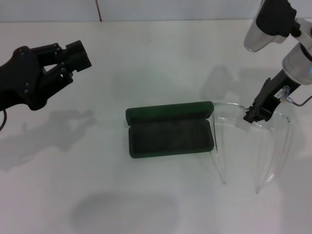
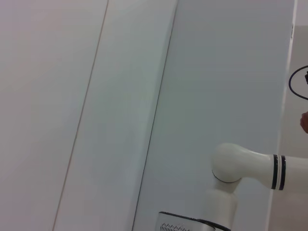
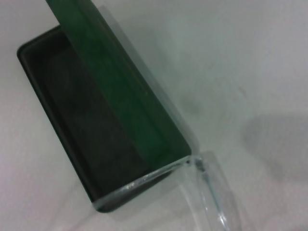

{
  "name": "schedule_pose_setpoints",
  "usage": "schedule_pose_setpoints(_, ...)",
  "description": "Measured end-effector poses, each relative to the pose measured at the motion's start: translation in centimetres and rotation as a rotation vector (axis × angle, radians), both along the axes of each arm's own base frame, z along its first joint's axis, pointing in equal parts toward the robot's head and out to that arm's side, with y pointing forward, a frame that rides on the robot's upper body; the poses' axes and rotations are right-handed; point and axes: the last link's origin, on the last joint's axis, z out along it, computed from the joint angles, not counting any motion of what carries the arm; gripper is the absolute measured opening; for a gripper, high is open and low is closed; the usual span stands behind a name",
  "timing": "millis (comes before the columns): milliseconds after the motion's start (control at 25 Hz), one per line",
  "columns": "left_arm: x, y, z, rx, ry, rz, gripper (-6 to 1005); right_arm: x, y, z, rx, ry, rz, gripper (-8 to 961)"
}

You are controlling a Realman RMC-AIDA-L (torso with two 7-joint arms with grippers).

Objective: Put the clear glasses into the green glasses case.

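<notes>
The green glasses case (image 1: pixel 170 137) lies open in the middle of the white table, its lid (image 1: pixel 168 112) standing up along the far side and its dark lining bare. In the right wrist view the case (image 3: pixel 91 134) shows with nothing inside. The clear glasses (image 1: pixel 228 110) sit just right of the case, their long temples pointing toward the near edge, and one temple crosses the case's right end. A corner of the glasses (image 3: pixel 211 192) shows by the case's end. My right gripper (image 1: pixel 255 115) is closing on the glasses' front. My left gripper (image 1: pixel 74 54) hovers far left, away from both.
The white table (image 1: pixel 146 58) stretches around the case, with a wall line along its far edge. The left wrist view shows only pale wall panels and a white arm joint (image 2: pixel 245 166).
</notes>
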Motion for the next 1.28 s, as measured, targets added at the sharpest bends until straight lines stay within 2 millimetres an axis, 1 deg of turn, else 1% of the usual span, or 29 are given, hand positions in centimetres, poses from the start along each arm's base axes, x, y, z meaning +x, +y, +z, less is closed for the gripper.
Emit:
schedule_pose_setpoints(120,-0.1,-0.1,-0.1,-0.002,0.000,0.002,214,-0.1,0.0,0.0,-0.002,0.008,-0.001,146)
schedule_pose_setpoints(280,-0.3,-0.3,-0.1,-0.002,-0.001,0.011,214,0.1,-0.2,0.6,0.002,0.005,-0.019,115)
schedule_pose_setpoints(400,-0.5,-0.6,0.0,-0.001,-0.005,0.017,213,0.5,-0.7,1.5,0.005,0.002,-0.026,107)
schedule_pose_setpoints(560,-0.5,-0.8,0.1,-0.003,-0.010,0.011,213,1.0,-2.1,3.5,0.020,0.005,-0.031,107)
schedule_pose_setpoints(680,-0.3,-0.7,0.0,-0.005,-0.013,0.003,213,0.8,-3.6,5.2,0.040,0.036,-0.026,107)
schedule_pose_setpoints(720,-0.2,-0.7,0.0,-0.006,-0.015,-0.001,213,0.6,-3.9,5.6,0.048,0.050,-0.017,107)
schedule_pose_setpoints(760,0.0,-0.7,0.0,-0.010,-0.021,-0.012,213,0.6,-3.9,5.6,0.048,0.050,-0.017,107)
schedule_pose_setpoints(800,0.3,-0.7,0.0,-0.015,-0.029,-0.026,213,-0.2,-4.6,6.7,0.081,0.112,0.016,107)
schedule_pose_setpoints(880,0.9,-0.6,0.0,-0.023,-0.046,-0.057,213,-1.0,-5.2,7.8,0.122,0.202,0.057,108)
schedule_pose_setpoints(1000,2.5,-0.1,-0.1,-0.054,-0.087,-0.117,212,-2.2,-5.6,8.8,0.176,0.337,0.120,108)
schedule_pose_setpoints(1040,2.5,-0.1,-0.1,-0.054,-0.087,-0.117,212,-2.6,-5.7,9.0,0.192,0.393,0.143,108)
schedule_pose_setpoints(1120,4.8,0.6,-0.7,-0.114,-0.112,-0.204,212,-3.5,-5.9,9.1,0.211,0.515,0.197,108)
schedule_pose_setpoints(1280,7.0,1.1,-1.6,-0.155,-0.129,-0.292,212,-4.3,-6.0,8.6,0.209,0.687,0.273,108)
